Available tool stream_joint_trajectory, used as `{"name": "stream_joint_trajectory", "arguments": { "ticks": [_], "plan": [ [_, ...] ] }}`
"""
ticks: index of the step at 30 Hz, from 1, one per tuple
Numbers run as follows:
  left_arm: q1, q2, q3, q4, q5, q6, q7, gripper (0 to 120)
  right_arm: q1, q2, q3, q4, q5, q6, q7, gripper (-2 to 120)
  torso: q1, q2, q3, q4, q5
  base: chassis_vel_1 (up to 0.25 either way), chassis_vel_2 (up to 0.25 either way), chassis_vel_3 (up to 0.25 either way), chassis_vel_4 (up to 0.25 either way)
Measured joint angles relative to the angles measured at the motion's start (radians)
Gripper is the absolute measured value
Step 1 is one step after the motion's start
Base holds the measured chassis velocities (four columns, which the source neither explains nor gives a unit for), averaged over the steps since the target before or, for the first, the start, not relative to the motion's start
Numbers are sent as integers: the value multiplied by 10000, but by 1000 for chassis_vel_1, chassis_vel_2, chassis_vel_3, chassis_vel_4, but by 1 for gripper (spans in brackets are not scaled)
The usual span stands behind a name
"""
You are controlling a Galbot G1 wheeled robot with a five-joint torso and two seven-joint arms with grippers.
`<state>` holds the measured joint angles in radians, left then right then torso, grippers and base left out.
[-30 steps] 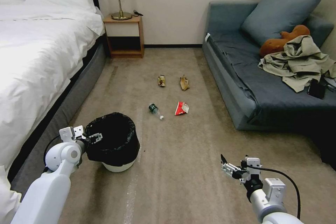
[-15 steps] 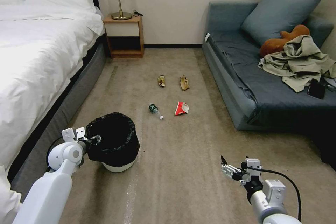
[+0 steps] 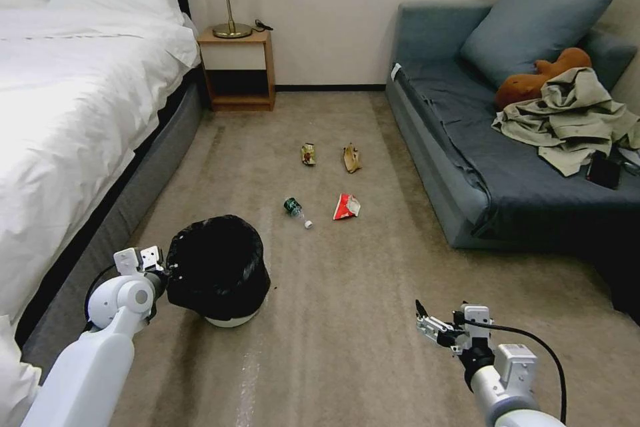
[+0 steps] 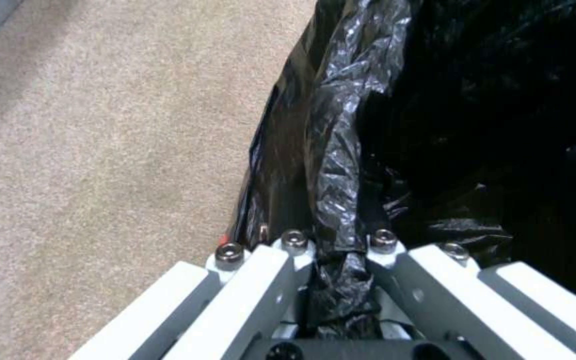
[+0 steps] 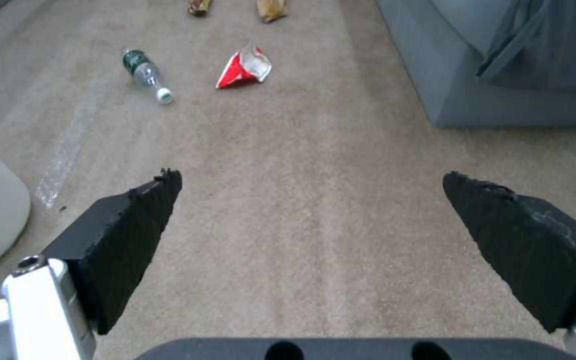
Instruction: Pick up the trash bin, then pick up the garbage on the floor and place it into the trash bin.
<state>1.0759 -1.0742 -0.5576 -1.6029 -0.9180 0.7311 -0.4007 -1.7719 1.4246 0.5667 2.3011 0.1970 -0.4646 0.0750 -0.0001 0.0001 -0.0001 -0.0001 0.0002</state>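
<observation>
Four garbage pieces [image 3: 325, 182] litter the floor; left pincer [image 3: 168, 271] grips one trash bin [image 3: 220, 267], now tilted; right pincer [image 3: 421, 320] gapes empty.

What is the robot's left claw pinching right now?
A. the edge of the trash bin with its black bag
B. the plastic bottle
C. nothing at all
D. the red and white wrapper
A. The left claw is closed on the black-bagged rim of the trash bin, while the bottle and red-white wrapper lie on the carpet farther off.
</observation>
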Motion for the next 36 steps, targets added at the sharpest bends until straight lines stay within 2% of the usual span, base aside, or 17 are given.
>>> {"name": "stream_joint_trajectory", "arguments": {
  "ticks": [6,10,11,18,24,26,30,31,33,35,36],
  "plan": [
    [130,18,-105,-60,309,11,151,1,-73,67,-56,-11,-95,43,-2,100,0,0,1,-1,-4,0,0,0,0],
    [275,31,-227,-214,770,36,309,1,-83,124,-97,-38,-105,114,-5,100,0,-1,1,-1,-8,0,0,0,0],
    [378,36,-314,-322,1141,-37,419,1,-84,151,-128,-52,-118,177,-32,100,0,-1,1,0,-5,0,0,0,0],
    [732,52,-603,-831,2039,-290,671,1,-112,236,-279,-78,-145,530,-368,100,1,-1,1,1,-4,0,0,0,0],
    [1055,36,-857,-1452,2882,-456,914,1,-25,347,-466,-143,-126,796,-429,100,0,-1,1,3,-3,0,0,0,0],
    [1260,-6,-1036,-1886,3671,-639,1119,1,-4,384,-529,-179,-97,968,-447,100,0,-1,2,2,-3,0,0,0,0],
    [1460,-70,-1166,-2263,4256,-787,1259,1,14,389,-541,-208,-87,1060,-471,100,0,-1,2,3,-1,0,0,0,0],
    [1617,-154,-1261,-2557,4646,-877,1318,1,22,388,-541,-229,-85,1141,-507,100,0,-1,2,2,-2,0,0,0,0],
    [1731,-210,-1324,-2785,4785,-898,1324,1,27,384,-539,-242,-85,1202,-531,100,0,0,1,2,0,0,0,0,0],
    [1995,-358,-1423,-3292,5054,-924,1358,1,49,370,-533,-276,-91,1324,-586,100,1,-1,1,1,-2,0,0,0,0],
    [1995,-358,-1423,-3292,5054,-924,1358,1,49,370,-533,-276,-91,1324,-586,100,1,-1,1,1,-2,0,0,0,0]
  ]
}}
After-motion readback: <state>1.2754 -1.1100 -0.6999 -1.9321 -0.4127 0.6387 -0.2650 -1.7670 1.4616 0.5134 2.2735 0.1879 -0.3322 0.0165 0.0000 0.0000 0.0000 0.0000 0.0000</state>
